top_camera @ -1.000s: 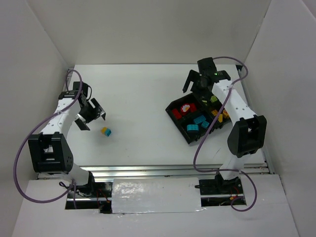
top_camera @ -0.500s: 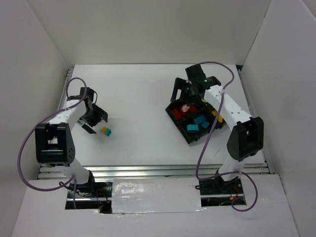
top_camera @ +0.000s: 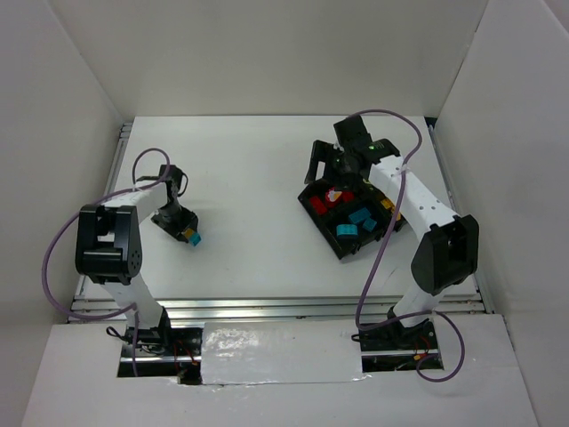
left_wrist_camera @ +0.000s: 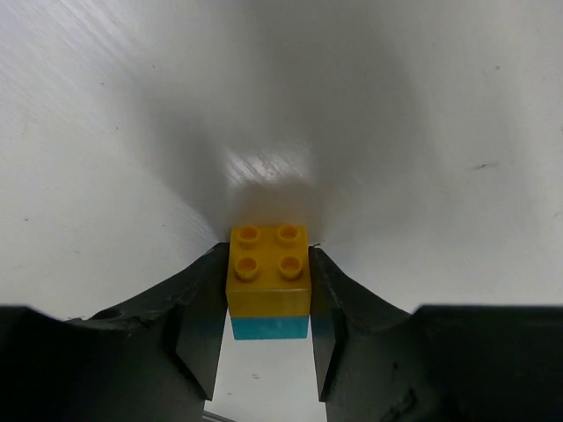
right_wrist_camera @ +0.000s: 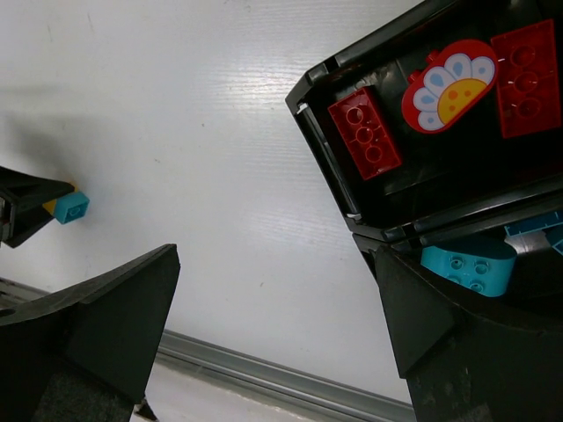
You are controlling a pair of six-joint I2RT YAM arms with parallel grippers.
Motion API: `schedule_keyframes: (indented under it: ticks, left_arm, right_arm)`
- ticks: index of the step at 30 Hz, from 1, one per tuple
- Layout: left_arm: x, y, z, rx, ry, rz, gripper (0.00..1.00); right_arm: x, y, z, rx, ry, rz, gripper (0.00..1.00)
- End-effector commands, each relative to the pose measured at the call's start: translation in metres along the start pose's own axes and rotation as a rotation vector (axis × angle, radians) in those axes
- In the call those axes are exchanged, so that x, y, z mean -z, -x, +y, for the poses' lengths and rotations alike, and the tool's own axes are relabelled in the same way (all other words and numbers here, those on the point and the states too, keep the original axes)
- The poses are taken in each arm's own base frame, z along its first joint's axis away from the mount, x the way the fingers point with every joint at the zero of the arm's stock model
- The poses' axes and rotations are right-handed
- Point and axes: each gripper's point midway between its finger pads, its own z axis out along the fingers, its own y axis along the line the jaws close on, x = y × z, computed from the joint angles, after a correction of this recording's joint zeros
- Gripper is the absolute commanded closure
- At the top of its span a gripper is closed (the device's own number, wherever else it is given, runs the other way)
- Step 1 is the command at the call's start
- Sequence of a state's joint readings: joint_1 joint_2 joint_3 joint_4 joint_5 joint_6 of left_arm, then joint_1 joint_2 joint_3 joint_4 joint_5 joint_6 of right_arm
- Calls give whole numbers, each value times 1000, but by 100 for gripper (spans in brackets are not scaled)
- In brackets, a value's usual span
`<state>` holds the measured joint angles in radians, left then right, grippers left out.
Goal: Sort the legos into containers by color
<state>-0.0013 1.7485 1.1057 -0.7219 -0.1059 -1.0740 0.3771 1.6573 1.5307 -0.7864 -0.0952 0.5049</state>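
Top: your left arm is reaching low, left tool touching down on table.
Left wrist: it's clenching yellow-cyan brick at fingertips only, so you're risking it pivoting out on lift.
Right wrist: right tool is hanging released over tray corner, risking rim clip.

Top view: the right arm covers the far and right compartments of the tray; their contents are mostly hidden. The left gripper overlaps the loose brick; contact is too small to judge. Right wrist view: the tray runs off the top and right edges. One cyan brick sits partly behind a finger of the right gripper; a second cyan brick is cut by the right edge.
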Motion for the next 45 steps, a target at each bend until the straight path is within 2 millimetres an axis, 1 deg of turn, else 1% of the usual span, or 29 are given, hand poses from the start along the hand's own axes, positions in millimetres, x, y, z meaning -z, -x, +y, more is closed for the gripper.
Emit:
schedule_keyframes:
  ticks: [1,6,7,8,9,10,11,13,14,15,16,17,18,19,20,21,22,23,25,26,27,28,31,33,34,36,40,43,45]
  left_arm:
    - [-9,-4,3,-2,28,-9,49]
    - [-14,-5,5,-5,31,-11,48]
    - [-16,-5,5,-11,28,-9,55]
    - [-16,-6,4,-12,22,-4,68]
    - [-16,-8,4,-14,21,2,90]
    - [-15,-8,3,-17,16,5,100]
    - [-13,-9,0,-16,3,14,100]
    - [0,-8,-10,-26,-31,-2,100]
    - [8,-8,-17,-31,-58,2,100]
    - [23,-6,-32,-40,-113,-11,100]
    - [32,-5,-41,-38,-150,-7,100]
    - [50,-7,-62,-57,-222,-3,100]
    - [66,-10,-75,-67,-275,1,100]
    - [78,-22,-89,-97,-317,12,100]
    - [102,-21,-109,-114,-383,3,100]
    - [114,-30,-121,-136,-420,18,100]
    - [126,-44,-132,-173,-448,28,100]
    - [146,-46,-147,-187,-497,17,100]
    - [158,-67,-156,-226,-523,55,100]
    - [166,-71,-161,-234,-550,68,100]
    - [172,-77,-166,-243,-577,83,100]
    - [178,-89,-170,-259,-602,113,100]
    - [190,-97,-176,-280,-639,128,100]
    - [197,-100,-181,-296,-671,144,100]
    - [201,-101,-183,-302,-686,147,100]
    - [202,-102,-184,-312,-687,151,100]
    - [204,-106,-185,-320,-703,166,100]
    - [202,-109,-185,-327,-702,180,100]
    - [201,-110,-184,-332,-699,189,100]
  right_arm:
    - [18,10,15,36,61,-56,0]
    - [18,10,18,41,74,-50,0]
    - [17,9,18,41,75,-44,0]
    - [17,9,20,39,86,-43,1]
    - [16,8,21,36,94,-38,0]
    - [15,5,23,37,105,-29,0]
    - [16,3,33,42,162,-18,0]
    - [15,-5,42,19,229,12,1]
    - [16,-7,58,22,313,18,1]
    - [13,-18,64,-2,347,49,2]
    - [13,-23,72,-9,386,60,3]
    - [14,-19,86,3,447,35,3]
    - [13,-29,94,-15,489,69,4]
    - [14,-37,108,-4,530,80,5]
    - [16,-33,120,11,585,54,5]
    - [14,-38,129,5,615,68,7]
    - [15,-44,139,21,638,75,8]
    - [11,-44,146,29,655,68,10]
    - [9,-42,152,31,650,47,12]
    - [9,-41,158,46,670,27,12]
    - [8,-39,159,51,671,17,13]
    - [6,-36,159,52,659,-5,13]
    - [-1,-25,158,57,619,-44,17]
    - [-4,-23,160,68,627,-55,20]
    - [-8,-24,161,66,634,-45,24]
    - [-10,-24,165,70,650,-41,27]
    - [-22,-26,170,68,648,-38,32]
    - [-25,-22,174,57,662,-42,37]
    - [-24,-20,179,60,686,-51,39]
